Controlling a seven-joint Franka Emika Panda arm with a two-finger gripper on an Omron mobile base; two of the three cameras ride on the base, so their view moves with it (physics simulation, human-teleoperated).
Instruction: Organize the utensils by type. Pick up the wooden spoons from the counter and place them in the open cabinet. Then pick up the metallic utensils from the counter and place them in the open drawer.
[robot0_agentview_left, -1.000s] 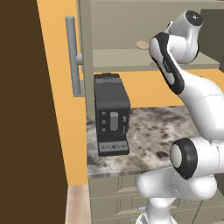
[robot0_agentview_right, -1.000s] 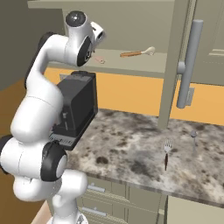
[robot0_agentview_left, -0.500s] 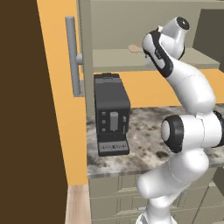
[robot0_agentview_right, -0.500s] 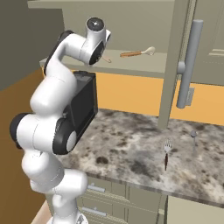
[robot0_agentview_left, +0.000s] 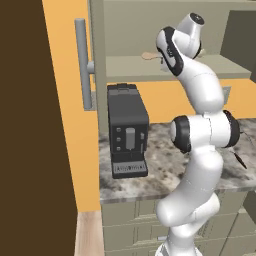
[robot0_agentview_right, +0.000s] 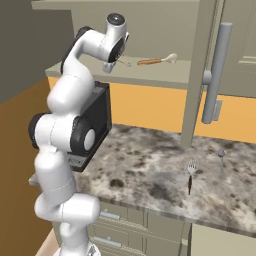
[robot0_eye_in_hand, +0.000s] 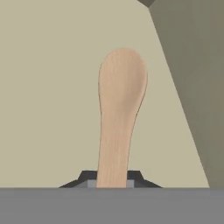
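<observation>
Grip: end effector (robot0_eye_in_hand: 111, 183) clamped on plain brown wooden spoon (robot0_eye_in_hand: 119, 113), bowl toward 12 o'clock.
Advice: lower gently onto the olive-beige cabinet's shelf (robot0_eye_in_hand: 48, 87), then release level.

Two slim wooden spoons are in sight: one plain light-brown spoon (robot0_eye_in_hand: 118, 118) clamped between the tips of the gripper (robot0_eye_in_hand: 111, 181), and one orange-brown spoon with a pale cream bowl (robot0_agentview_right: 158, 60) lying on the olive-beige cabinet shelf (robot0_agentview_right: 165, 75). Two metal utensils lie on the mottled stone bench (robot0_agentview_right: 150, 175): one fork with silver tines and a dark reddish-brown handle (robot0_agentview_right: 190, 175) and one small all-grey spoon (robot0_agentview_right: 221, 159). One boxy black coffee machine (robot0_agentview_left: 127, 131) stands on that bench, and one white robot arm (robot0_agentview_left: 200, 145) rises in front of it.
</observation>
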